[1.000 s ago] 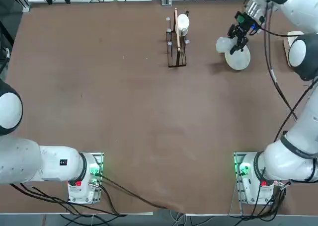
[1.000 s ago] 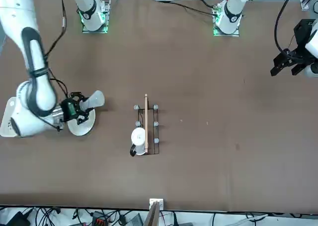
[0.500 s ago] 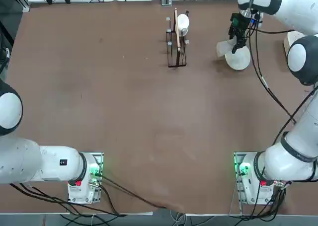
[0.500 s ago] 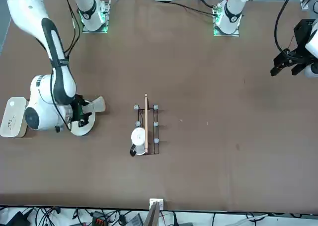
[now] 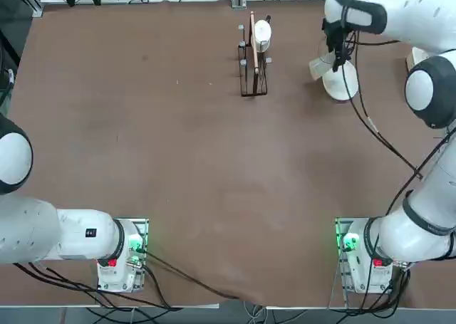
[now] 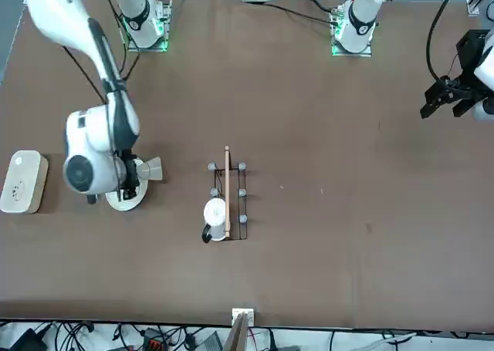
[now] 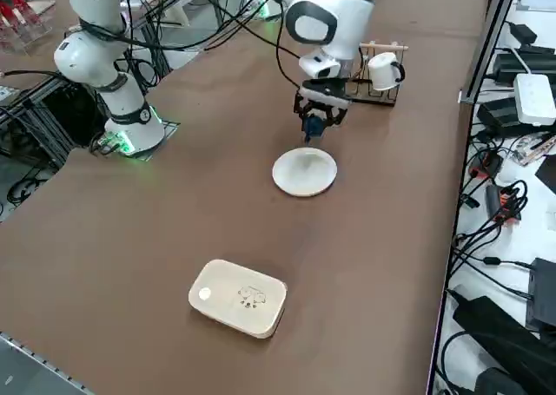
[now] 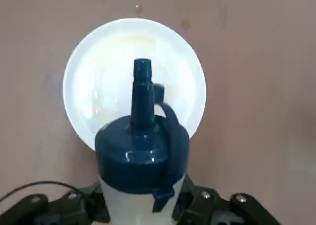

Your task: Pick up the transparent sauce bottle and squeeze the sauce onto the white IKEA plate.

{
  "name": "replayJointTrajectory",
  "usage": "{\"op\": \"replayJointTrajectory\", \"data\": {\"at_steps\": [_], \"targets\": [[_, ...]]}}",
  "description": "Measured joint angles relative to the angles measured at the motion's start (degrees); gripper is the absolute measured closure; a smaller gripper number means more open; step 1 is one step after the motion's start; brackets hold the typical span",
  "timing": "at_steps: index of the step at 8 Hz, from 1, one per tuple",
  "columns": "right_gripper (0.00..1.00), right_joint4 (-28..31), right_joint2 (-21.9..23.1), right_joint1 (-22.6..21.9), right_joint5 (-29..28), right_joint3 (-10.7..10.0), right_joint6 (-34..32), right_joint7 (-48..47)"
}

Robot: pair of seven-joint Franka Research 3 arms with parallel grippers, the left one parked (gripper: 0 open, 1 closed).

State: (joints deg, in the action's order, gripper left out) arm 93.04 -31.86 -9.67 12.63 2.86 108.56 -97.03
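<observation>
Right claw (image 8: 140, 205) is pinching the transparent sauce bottle (image 8: 140, 151) low centre in my wrist view, with the bottle's long axis and nozzle aimed straight at the white IKEA plate (image 8: 98, 62) directly beyond; I judge squeezing comes next.

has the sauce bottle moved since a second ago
Yes. In the top view the transparent sauce bottle, clamped in the right end effector, has swung so its body now lies nearer the wire rack, above the white IKEA plate, which stayed put.
</observation>
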Motion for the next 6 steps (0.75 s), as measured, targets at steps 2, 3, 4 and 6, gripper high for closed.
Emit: {"op": "replayJointTrajectory", "data": {"at_steps": [2,3,4,6], "targets": [[0.55,0.0,0.0,-1.9,10.0,0.0,0.0,-8.5],[0.55,0.0,0.0,-2.5,12.8,0.0,0.0,-11.3],[0.55,0.0,0.0,-3.4,15.7,0.0,-1.0,-14.3],[0.55,-0.4,0.1,-5.0,24.2,0.0,-6.8,-20.5]]}}
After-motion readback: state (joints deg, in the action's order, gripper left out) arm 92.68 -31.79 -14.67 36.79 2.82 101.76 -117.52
